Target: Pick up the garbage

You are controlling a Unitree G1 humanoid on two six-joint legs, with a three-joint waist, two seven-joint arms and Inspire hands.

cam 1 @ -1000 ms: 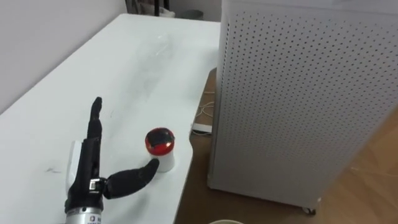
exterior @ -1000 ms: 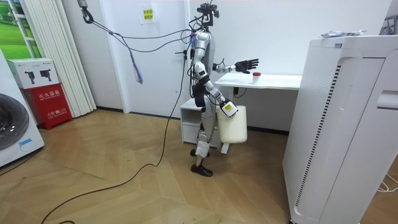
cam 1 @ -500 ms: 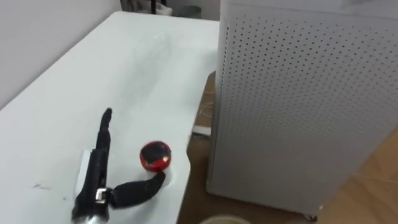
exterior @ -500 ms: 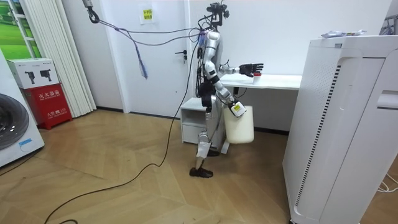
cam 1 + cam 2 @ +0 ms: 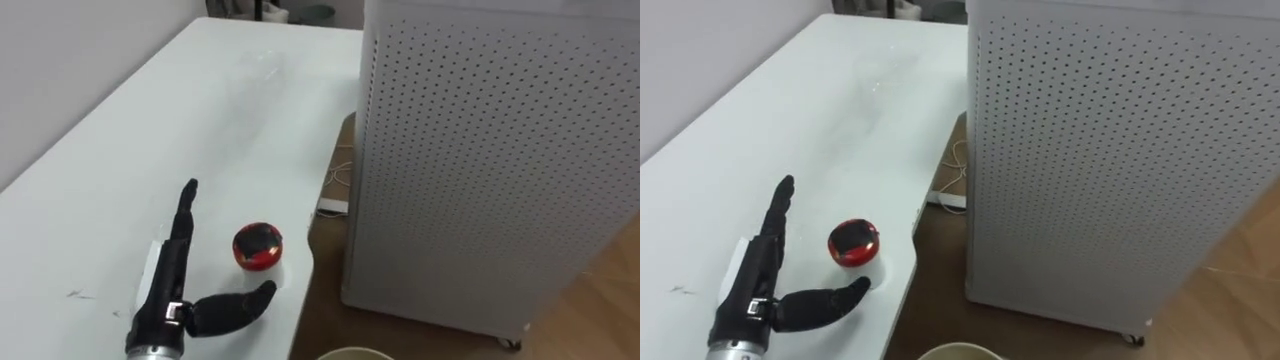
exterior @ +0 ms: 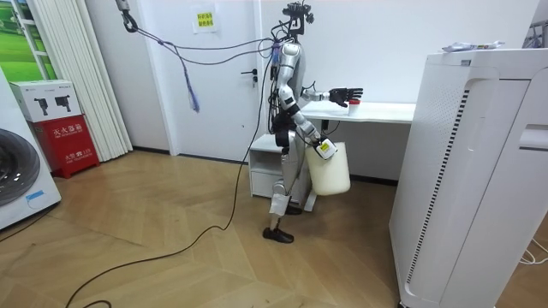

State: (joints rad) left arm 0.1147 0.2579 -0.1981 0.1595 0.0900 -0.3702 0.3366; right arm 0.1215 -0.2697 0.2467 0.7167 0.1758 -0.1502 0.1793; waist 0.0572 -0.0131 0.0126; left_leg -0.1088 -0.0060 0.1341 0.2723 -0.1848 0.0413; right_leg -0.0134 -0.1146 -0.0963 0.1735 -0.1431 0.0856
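Our left hand (image 5: 165, 297) stretches over the white table (image 5: 200, 110), fingers straight and thumb spread, holding nothing. Just right of it, between fingers and thumb, we see the red-lidded cup (image 5: 257, 247); farther right stands the perforated white cabinet (image 5: 490, 150).

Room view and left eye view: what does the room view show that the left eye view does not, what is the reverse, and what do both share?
Room view: the robot standing at the table's end, its right hand at the top of the bucket, plus a washing machine and a red box at the room view's left.
Left eye view: a white plug strip on the floor beside the table.
Both: the white table, the left hand open beside the red-topped container, the tall white cabinet, and the bucket.
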